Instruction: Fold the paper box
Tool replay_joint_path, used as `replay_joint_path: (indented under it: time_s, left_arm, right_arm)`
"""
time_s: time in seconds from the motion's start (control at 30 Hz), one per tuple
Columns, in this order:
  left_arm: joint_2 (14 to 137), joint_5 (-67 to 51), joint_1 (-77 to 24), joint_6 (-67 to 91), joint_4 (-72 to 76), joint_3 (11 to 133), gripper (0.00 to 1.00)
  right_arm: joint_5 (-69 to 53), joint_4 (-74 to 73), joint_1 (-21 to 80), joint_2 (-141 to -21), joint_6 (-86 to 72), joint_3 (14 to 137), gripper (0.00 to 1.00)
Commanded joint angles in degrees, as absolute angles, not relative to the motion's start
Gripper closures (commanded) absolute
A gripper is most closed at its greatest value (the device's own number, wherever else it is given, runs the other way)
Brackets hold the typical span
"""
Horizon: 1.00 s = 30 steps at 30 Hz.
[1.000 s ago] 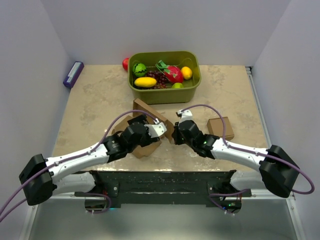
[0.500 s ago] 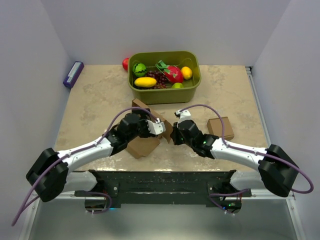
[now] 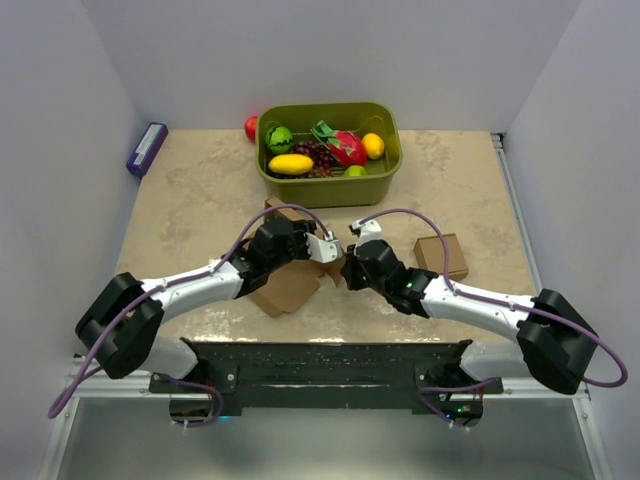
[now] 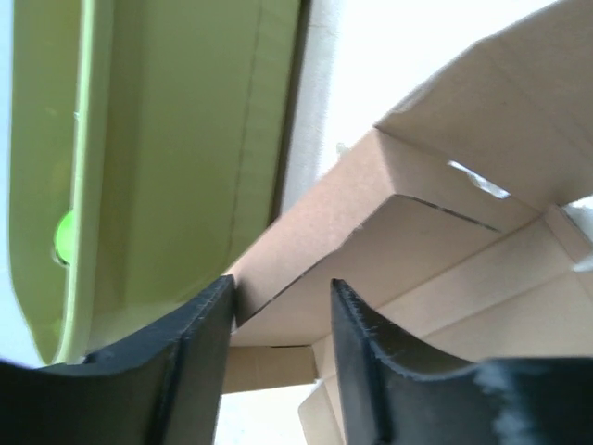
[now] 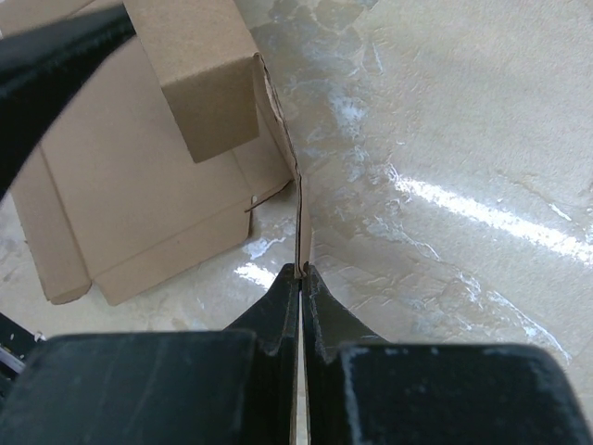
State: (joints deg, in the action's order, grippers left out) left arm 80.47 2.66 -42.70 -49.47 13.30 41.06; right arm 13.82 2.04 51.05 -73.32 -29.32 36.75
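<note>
The paper box (image 3: 287,288) is a creased brown cardboard piece lying partly raised at the table's middle. My left gripper (image 3: 326,248) reaches over its far right corner. In the left wrist view its fingers (image 4: 199,343) stand partly apart around a folded corner of the box (image 4: 445,232), and the cardboard touches the left finger. My right gripper (image 3: 346,272) is at the box's right edge. The right wrist view shows that gripper (image 5: 299,271) shut on a thin upright flap edge, with the box's panels (image 5: 139,204) spread to the left.
A green bin (image 3: 330,185) of toy fruit stands just behind the box and fills the left of the left wrist view (image 4: 167,139). A small cardboard cube (image 3: 441,256) sits to the right. A purple item (image 3: 147,148) lies far left, and a red fruit (image 3: 251,127) sits at the bin's left side.
My left arm has stretched forward and right over the box, and its jaws have narrowed around the cardboard corner. The right arm holds still on the flap.
</note>
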Motion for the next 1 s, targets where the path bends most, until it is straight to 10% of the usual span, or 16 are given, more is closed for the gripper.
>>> replay_joint_path:
  time_s: [0.0, 0.47, 0.97]
  left_arm:
    - [81.65, 0.88, -42.28, -49.31, 15.21, 43.5, 0.6]
    - [84.46, 0.44, -43.77, -45.97, 10.55, 46.58, 1.0]
    - [85.25, 21.61, -54.04, -33.5, 10.2, 43.5, 1.0]
  right_arm:
    - [13.53, 2.29, 51.33, -71.37, -28.3, 38.06, 1.0]
    - [14.85, 0.18, 51.42, -70.75, -28.21, 39.72, 1.0]
    - [19.51, -7.38, 50.72, -73.74, -33.31, 46.93, 1.0]
